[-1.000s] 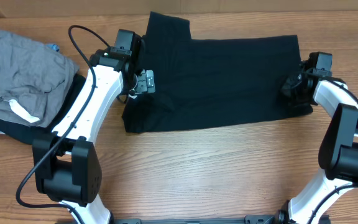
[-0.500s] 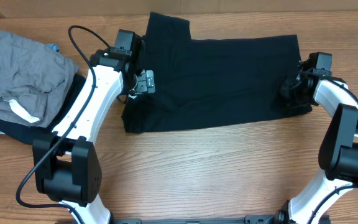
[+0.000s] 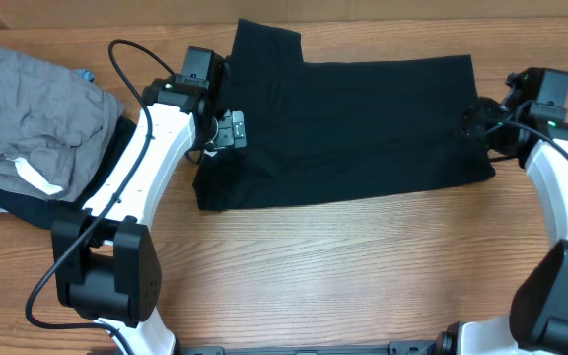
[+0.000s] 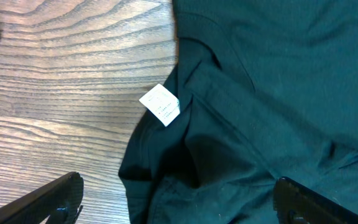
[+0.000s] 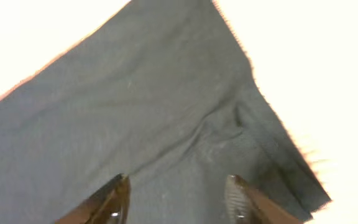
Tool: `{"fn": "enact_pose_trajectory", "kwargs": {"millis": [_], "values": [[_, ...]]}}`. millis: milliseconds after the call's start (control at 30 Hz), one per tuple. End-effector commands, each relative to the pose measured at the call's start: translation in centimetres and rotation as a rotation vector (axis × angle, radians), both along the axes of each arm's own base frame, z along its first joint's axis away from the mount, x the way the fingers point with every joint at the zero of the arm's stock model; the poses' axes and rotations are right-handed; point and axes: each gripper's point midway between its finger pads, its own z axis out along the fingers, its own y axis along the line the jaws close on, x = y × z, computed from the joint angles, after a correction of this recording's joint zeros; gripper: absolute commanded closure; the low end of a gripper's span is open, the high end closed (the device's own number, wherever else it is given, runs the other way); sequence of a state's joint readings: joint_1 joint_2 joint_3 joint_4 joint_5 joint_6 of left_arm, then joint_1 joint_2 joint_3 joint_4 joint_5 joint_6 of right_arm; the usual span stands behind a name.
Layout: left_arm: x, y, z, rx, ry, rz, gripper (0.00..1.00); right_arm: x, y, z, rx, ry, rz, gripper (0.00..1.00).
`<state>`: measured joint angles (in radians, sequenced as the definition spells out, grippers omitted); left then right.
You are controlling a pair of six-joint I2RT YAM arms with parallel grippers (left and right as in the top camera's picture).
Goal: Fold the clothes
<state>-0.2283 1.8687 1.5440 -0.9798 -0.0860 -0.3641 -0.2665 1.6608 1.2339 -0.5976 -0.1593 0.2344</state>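
Note:
The clothes, a black T-shirt [image 3: 343, 128], lie flat in a wide folded shape across the middle of the table. My left gripper [image 3: 227, 130] hovers open over the shirt's left edge. In the left wrist view the small white neck tag [image 4: 160, 104] lies on the fabric [image 4: 278, 93] ahead of that gripper [image 4: 178, 182], whose jaws stand wide apart. My right gripper [image 3: 481, 123] is open at the shirt's right edge. The right wrist view shows it [image 5: 178, 182] above the cloth [image 5: 154, 112] with nothing between its fingers.
A grey garment [image 3: 42, 113] with a white label [image 3: 37, 177] lies crumpled at the far left on a dark garment [image 3: 28, 207]. Bare wooden tabletop [image 3: 343, 266] runs in front of the shirt.
My right gripper has opened, let go of the shirt's right edge and drawn back to the right. The left arm and the shirt have stayed where they were.

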Motion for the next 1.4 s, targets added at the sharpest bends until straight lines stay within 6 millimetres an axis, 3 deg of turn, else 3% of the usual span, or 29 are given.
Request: {"fn": "enact_pose_trajectory", "kwargs": {"millis": [0,133,300,800,833,867,900,933,967,1067,1200,1367], "values": [[0.4,0.0,0.2,-0.010,-0.007,0.002,0.00,-0.9,-2.4,0.9,-0.028,-0.008,-0.068,0.43],[0.4,0.0,0.2,-0.010,-0.007,0.002,0.00,-1.2,-3.2,0.8,-0.026,0.000,-0.086,0.34],[0.4,0.0,0.2,-0.010,-0.007,0.002,0.00,-1.4,-2.9,0.6,-0.018,0.011,-0.082,0.00],[2.7,-1.1,1.0,-0.056,-0.102,-0.021,0.00,-1.6,-2.9,0.5,-0.018,0.016,-0.082,0.00],[2.7,-1.8,1.0,-0.092,-0.102,-0.055,0.06,-1.6,-2.9,0.5,-0.018,0.016,-0.082,0.00],[2.7,-2.6,1.1,-0.127,-0.101,-0.080,0.21,-1.6,-2.9,0.5,-0.018,0.016,-0.082,0.00],[2.5,-4.1,1.3,-0.206,-0.095,-0.115,0.47,-1.6,-2.9,0.5,-0.018,0.016,-0.082,0.00],[2.5,-5.1,1.5,-0.248,-0.097,-0.135,0.84,-1.6,-2.9,0.5,-0.018,0.016,-0.082,0.00],[2.5,-5.8,1.7,-0.272,-0.100,-0.154,0.96,-1.6,-2.9,0.5,-0.018,0.016,-0.082,0.00],[2.3,-7.9,1.9,-0.258,-0.127,-0.260,0.96,-1.6,-2.9,0.5,-0.018,0.016,-0.082,0.00],[0.6,-10.9,1.5,-0.132,-0.131,-0.494,0.96,-1.6,-2.9,0.5,-0.018,0.016,-0.082,0.00],[-1.7,-11.9,-0.2,0.149,-0.099,-0.659,0.96,-1.6,-2.9,0.5,-0.018,0.016,-0.082,0.00]]}}
